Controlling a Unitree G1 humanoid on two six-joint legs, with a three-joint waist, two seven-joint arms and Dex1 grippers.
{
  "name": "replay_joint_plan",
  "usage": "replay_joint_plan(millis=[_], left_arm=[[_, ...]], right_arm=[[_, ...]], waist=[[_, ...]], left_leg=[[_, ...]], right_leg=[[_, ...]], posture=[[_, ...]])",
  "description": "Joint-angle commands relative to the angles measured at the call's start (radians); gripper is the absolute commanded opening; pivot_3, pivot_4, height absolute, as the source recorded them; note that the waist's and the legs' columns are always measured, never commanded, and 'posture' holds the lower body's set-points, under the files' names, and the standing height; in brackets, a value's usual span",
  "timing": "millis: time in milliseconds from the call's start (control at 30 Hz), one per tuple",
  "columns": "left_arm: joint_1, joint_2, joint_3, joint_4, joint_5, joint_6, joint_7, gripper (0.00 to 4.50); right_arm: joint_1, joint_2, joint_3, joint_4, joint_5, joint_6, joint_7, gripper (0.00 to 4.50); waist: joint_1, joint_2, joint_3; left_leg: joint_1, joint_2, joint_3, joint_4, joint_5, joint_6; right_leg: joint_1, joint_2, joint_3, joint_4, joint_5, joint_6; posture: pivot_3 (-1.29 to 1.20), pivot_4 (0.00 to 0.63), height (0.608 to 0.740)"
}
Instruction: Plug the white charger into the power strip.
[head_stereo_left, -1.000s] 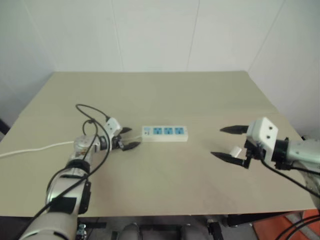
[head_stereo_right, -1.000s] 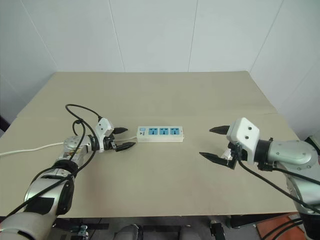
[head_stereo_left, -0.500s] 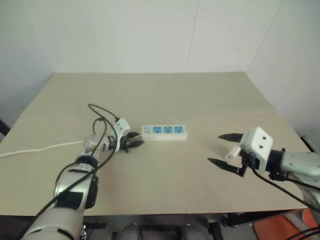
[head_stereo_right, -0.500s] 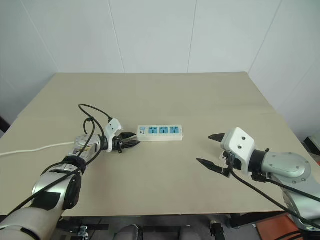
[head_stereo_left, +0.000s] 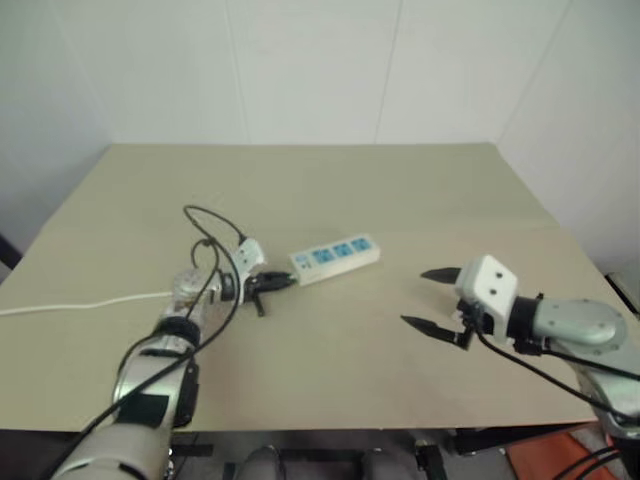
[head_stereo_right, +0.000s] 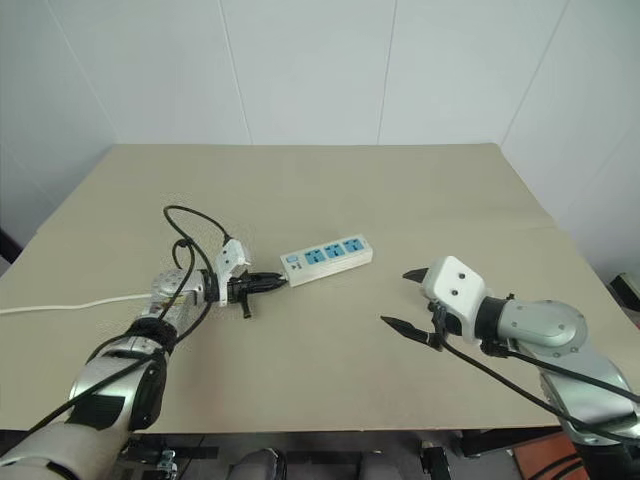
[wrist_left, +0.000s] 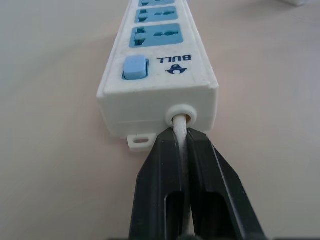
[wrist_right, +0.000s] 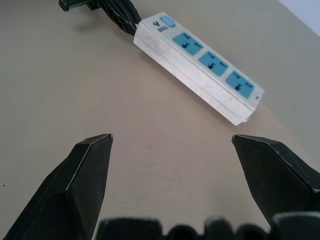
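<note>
Mid-surface (head_stereo_right: 330, 360), left of centre, sits the strip (head_stereo_right: 327, 255), flat, skewed: switch end toward the left arm, far end angled away and to the right. Three blue sockets face up, all free. Blue switch and a "BULL" logo sit at the near end in the left wrist view.

Left end effector (head_stereo_right: 268, 282) is clenched on the cord (wrist_left: 181, 145) right where it leaves the strip's end. Both black fingers (wrist_left: 159, 185) pinch the thin white cord between them, tips nearly touching the strip's end wall. Cord runs back along the left arm and off the surface's left edge (head_stereo_right: 60, 303). A black cable (head_stereo_right: 185, 225) loops over the left wrist.

Right end effector (head_stereo_right: 405, 298) is released, fingers spread wide, nothing between them in the right wrist view. It hovers over bare surface, well apart from the strip, pointed toward it. Nothing lies between it and the sockets.

Charger: can't locate it for certain in any view.

White panelled walls (head_stereo_right: 300, 70) stand behind and to the right of the surface. Something orange (head_stereo_right: 548, 450) shows below the near right corner.
</note>
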Motion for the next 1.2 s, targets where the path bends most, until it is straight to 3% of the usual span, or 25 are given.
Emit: replay_joint_plan(millis=[33, 100, 233, 367, 467, 633, 767, 900, 1200], left_arm=[[0.149, 0.018, 0.006, -0.474, -0.112, 0.242, 0.037, 0.02], [0.274, 0.029, -0.005, -0.756, -0.139, 0.430, 0.109, 0.02], [0.474, 0.065, -0.040, -1.128, -0.125, 0.717, 0.247, 0.02], [0.555, 0.079, -0.023, -1.315, -0.176, 0.976, 0.353, 0.02], [0.572, 0.077, -0.014, -1.386, -0.187, 1.087, 0.428, 0.02], [0.624, 0.068, -0.050, -1.413, -0.217, 1.108, 0.454, 0.02], [0.674, 0.105, -0.095, -1.361, -0.189, 0.984, 0.431, 0.02], [0.683, 0.145, -0.118, -1.333, -0.190, 0.955, 0.419, 1.11], [0.642, 0.207, -0.049, -1.418, -0.297, 0.982, 0.388, 4.14]], right_arm=[[-0.015, 0.008, -0.004, 0.009, -0.014, -0.040, 0.004, 4.50], [-0.022, 0.014, 0.006, 0.026, -0.021, -0.052, 0.008, 4.50], [-0.061, 0.035, 0.032, 0.070, -0.030, -0.073, 0.023, 4.50], [-0.093, 0.049, 0.054, 0.107, -0.041, -0.096, 0.041, 4.50], [-0.108, 0.056, 0.065, 0.134, -0.052, -0.114, 0.051, 4.50], [-0.122, 0.070, 0.080, 0.157, -0.069, -0.131, 0.057, 4.50], [-0.122, 0.076, 0.078, 0.157, -0.074, -0.132, 0.056, 4.50], [-0.110, 0.073, 0.074, 0.154, -0.086, -0.133, 0.052, 4.50], [-0.130, 0.083, 0.081, 0.186, -0.106, -0.117, 0.049, 4.50]], waist=[[-0.006, 0.000, 0.000], [-0.009, 0.000, 0.000], [-0.009, 0.000, 0.000], [-0.009, 0.000, 0.000], [-0.011, 0.000, 0.000], [-0.011, 0.000, 0.000], [-0.010, 0.000, 0.000], [-0.009, 0.000, 0.000], [-0.011, 0.000, 0.000]], left_leg=[[0.000, 0.000, 0.000, 0.000, 0.000, 0.000], [0.000, 0.000, 0.000, 0.000, 0.000, 0.000], [0.002, 0.000, 0.000, 0.000, 0.000, 0.000], [0.007, 0.001, 0.000, 0.000, 0.000, 0.000], [0.007, 0.001, 0.000, 0.000, 0.000, 0.000], [0.006, 0.000, 0.000, -0.001, 0.000, 0.000], [0.006, 0.000, 0.000, -0.002, 0.000, 0.000], [0.006, 0.000, 0.000, -0.001, 0.000, 0.000], [0.006, 0.000, 0.000, -0.001, 0.000, 0.000]], right_leg=[[0.000, 0.000, 0.000, 0.000, 0.000, 0.000], [0.000, 0.000, 0.000, 0.000, 0.000, 0.000], [0.002, 0.000, 0.000, 0.001, 0.000, 0.000], [0.004, 0.000, 0.000, 0.001, -0.003, 0.005], [0.004, 0.000, 0.001, 0.001, -0.003, 0.005], [0.004, 0.000, 0.001, 0.001, -0.001, -0.001], [0.003, 0.000, 0.001, 0.000, -0.001, -0.002], [0.003, 0.000, 0.001, 0.000, -0.001, -0.002], [0.003, 0.000, 0.001, 0.000, -0.001, -0.002]], posture=[[0.00, 0.150, 0.740], [0.00, 0.150, 0.740], [0.00, 0.150, 0.740], [0.00, 0.150, 0.740], [0.00, 0.150, 0.740], [0.00, 0.150, 0.740], [0.00, 0.150, 0.740], [0.00, 0.150, 0.740], [0.00, 0.150, 0.740]])
